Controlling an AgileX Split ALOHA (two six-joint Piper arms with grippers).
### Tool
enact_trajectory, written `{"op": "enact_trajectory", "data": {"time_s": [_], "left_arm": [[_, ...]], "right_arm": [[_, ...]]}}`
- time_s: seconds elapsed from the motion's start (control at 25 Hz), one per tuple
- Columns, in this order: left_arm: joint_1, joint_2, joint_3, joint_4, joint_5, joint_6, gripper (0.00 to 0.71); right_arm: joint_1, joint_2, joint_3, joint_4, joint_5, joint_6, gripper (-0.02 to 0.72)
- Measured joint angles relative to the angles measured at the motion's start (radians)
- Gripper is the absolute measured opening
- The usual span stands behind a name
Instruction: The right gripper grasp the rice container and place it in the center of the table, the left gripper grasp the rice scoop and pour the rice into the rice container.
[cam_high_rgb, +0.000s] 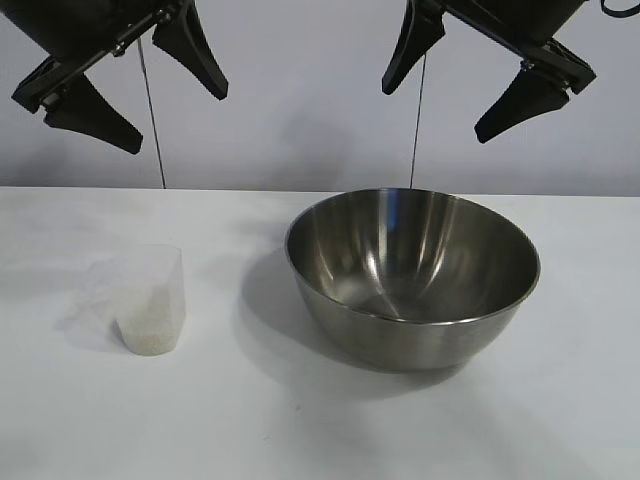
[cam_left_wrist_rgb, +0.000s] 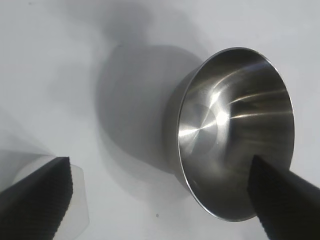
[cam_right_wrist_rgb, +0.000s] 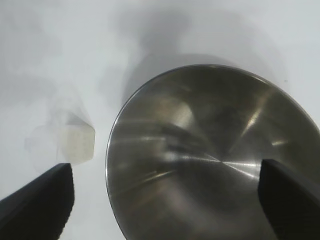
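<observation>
Steel rice container (cam_high_rgb: 412, 283) beside rice scoop (cam_high_rgb: 150, 299) — both grippers' fingers spread wide, holding nothing.

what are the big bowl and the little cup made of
The rice container looks like polished stainless steel: grey metal with bright streaked highlights and mirror-like reflections inside. The rice scoop seems to be thin translucent plastic, probably slightly frosted: the white rice in its bottom shows through the hazy wall.
</observation>
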Motion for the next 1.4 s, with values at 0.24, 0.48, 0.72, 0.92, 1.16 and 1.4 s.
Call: {"op": "enact_trajectory", "data": {"time_s": [0.24,0.48,0.72,0.92,1.16,1.4], "left_arm": [[0.000,0.000,0.000,0.000,0.000,0.000,0.686],[0.000,0.000,0.000,0.000,0.000,0.000,0.686],[0.000,0.000,0.000,0.000,0.000,0.000,0.686],[0.000,0.000,0.000,0.000,0.000,0.000,0.686],[0.000,0.000,0.000,0.000,0.000,0.000,0.686],[0.000,0.000,0.000,0.000,0.000,0.000,0.686]], "right_arm": [[0.000,0.000,0.000,0.000,0.000,0.000,0.694],[0.000,-0.006,0.000,-0.089,0.040,-0.022,0.694],[0.001,-0.021,0.013,-0.360,0.103,0.053,0.680],[0.001,-0.022,0.136,-0.391,0.021,0.072,0.666],[0.001,-0.014,0.284,-0.367,-0.160,0.079,0.661],[0.001,0.093,0.309,-0.326,-0.234,0.086,0.661]]}}
